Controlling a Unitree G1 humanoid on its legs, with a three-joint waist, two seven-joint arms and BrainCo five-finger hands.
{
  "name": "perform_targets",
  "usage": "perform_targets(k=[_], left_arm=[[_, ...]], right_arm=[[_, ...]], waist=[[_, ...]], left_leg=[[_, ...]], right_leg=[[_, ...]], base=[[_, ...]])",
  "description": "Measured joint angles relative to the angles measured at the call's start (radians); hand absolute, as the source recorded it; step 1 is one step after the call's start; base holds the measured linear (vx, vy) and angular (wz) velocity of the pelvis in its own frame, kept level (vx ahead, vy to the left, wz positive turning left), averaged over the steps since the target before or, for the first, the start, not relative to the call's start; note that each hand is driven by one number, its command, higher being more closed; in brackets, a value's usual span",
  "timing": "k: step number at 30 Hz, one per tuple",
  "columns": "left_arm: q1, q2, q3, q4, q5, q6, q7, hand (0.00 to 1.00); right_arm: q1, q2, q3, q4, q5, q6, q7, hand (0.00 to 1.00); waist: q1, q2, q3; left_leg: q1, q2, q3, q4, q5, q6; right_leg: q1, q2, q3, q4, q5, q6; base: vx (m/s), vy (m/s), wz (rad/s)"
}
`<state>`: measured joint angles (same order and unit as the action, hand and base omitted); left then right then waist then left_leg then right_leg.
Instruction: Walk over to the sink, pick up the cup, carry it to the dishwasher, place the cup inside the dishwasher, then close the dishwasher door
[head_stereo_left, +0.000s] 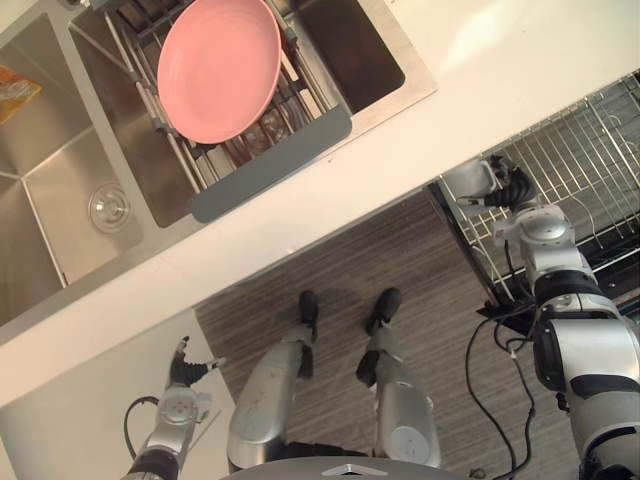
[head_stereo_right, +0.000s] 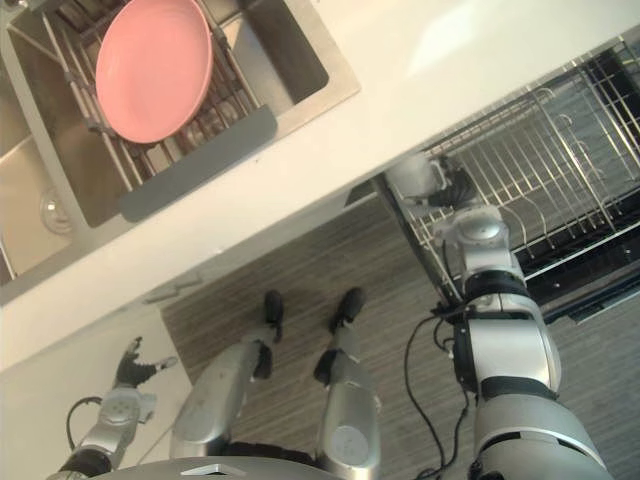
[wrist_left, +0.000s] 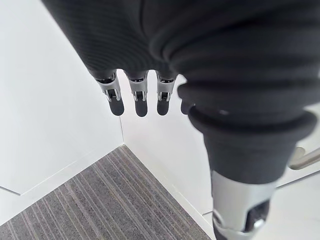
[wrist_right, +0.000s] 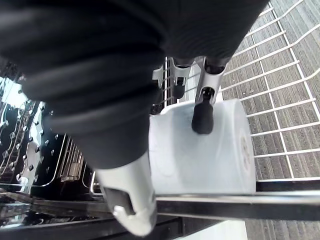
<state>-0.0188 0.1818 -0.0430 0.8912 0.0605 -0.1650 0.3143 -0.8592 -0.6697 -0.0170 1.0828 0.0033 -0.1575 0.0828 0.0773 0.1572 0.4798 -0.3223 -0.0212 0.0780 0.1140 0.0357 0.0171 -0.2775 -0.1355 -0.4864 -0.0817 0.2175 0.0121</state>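
right hand (head_stereo_left: 517, 188) is letting go of the cup (wrist_right: 200, 160) at the rack (head_stereo_left: 590, 150); i'm judging it light, stiff, slick. left hand (head_stereo_left: 180, 380) is hanging slack, fingers straight.

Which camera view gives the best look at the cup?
The right wrist view: the cup sits close up, the right hand opens its fingers from it over the dishwasher rack. Both eye views show it small at the rack's corner, by that hand. The left wrist view faces the floor.
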Motion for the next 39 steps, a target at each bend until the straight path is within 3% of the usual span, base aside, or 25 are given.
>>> perform_targets(k=[5,9,13,17,21,27,33,39], left_arm=[[0.019,-0.006,0.000,0.001,-0.001,-0.014,0.000,0.00],[0.056,-0.008,0.000,0.003,0.003,-0.018,0.006,0.00],[0.119,-0.008,0.007,0.025,0.005,-0.018,0.008,0.00],[0.196,-0.034,0.106,0.036,0.026,-0.033,0.008,0.00],[0.268,-0.056,0.193,0.049,0.074,-0.045,0.010,0.00],[0.338,-0.112,0.322,0.073,0.121,-0.055,0.038,0.00],[0.366,-0.121,0.371,0.071,0.121,-0.054,0.053,0.00],[0.388,-0.129,0.447,0.063,0.123,-0.053,0.061,0.00]], right_arm=[[0.042,0.013,-0.044,-0.013,0.033,-0.070,-0.043,0.00],[0.160,0.016,-0.112,-0.202,0.127,-0.113,-0.068,0.00],[0.334,0.064,-0.193,-0.403,0.207,-0.131,-0.071,0.00],[0.532,0.182,-0.320,-0.662,0.296,-0.146,-0.036,0.00],[0.686,0.321,-0.402,-0.865,0.387,-0.141,0.059,0.00],[0.834,0.495,-0.433,-1.125,0.443,-0.095,0.228,0.00],[0.838,0.511,-0.388,-1.211,0.484,-0.027,0.286,0.00],[0.806,0.515,-0.315,-1.227,0.520,-0.007,0.331,0.00]], waist=[[-0.004,0.004,-0.002],[-0.011,0.002,-0.013],[-0.032,-0.016,-0.104],[-0.065,-0.052,-0.202],[-0.086,-0.083,-0.277],[-0.092,-0.097,-0.347],[-0.068,-0.117,-0.373],[-0.037,-0.126,-0.381]], left_leg=[[0.039,-0.003,-0.022,-0.034,0.018,-0.007],[0.068,-0.006,-0.018,-0.062,0.026,-0.002],[0.106,-0.006,0.000,-0.090,0.022,-0.005],[0.185,-0.003,0.040,-0.102,-0.008,-0.009],[0.259,0.011,0.082,-0.116,-0.035,-0.013],[0.325,0.036,0.112,-0.117,-0.071,-0.035],[0.366,0.047,0.089,-0.118,-0.067,-0.036],[0.375,0.047,0.080,-0.110,-0.069,-0.037]], right_leg=[[0.036,-0.002,-0.022,0.000,-0.014,0.014],[0.054,-0.005,-0.025,0.000,-0.022,0.018],[0.075,-0.005,-0.018,0.000,-0.024,0.022],[0.128,-0.004,0.010,-0.007,-0.048,0.039],[0.178,0.001,0.001,-0.007,-0.073,0.032],[0.234,0.025,0.001,-0.007,-0.095,0.019],[0.279,0.036,-0.021,-0.007,-0.097,0.015],[0.302,0.035,-0.042,-0.007,-0.098,0.017]], base=[[0.00,-0.008,0.17],[0.01,0.012,0.06],[0.09,0.019,-0.08],[0.11,0.033,-0.26],[0.08,-0.008,-0.35],[0.06,-0.051,-0.18],[0.03,-0.032,0.09],[-0.01,-0.004,0.07]])
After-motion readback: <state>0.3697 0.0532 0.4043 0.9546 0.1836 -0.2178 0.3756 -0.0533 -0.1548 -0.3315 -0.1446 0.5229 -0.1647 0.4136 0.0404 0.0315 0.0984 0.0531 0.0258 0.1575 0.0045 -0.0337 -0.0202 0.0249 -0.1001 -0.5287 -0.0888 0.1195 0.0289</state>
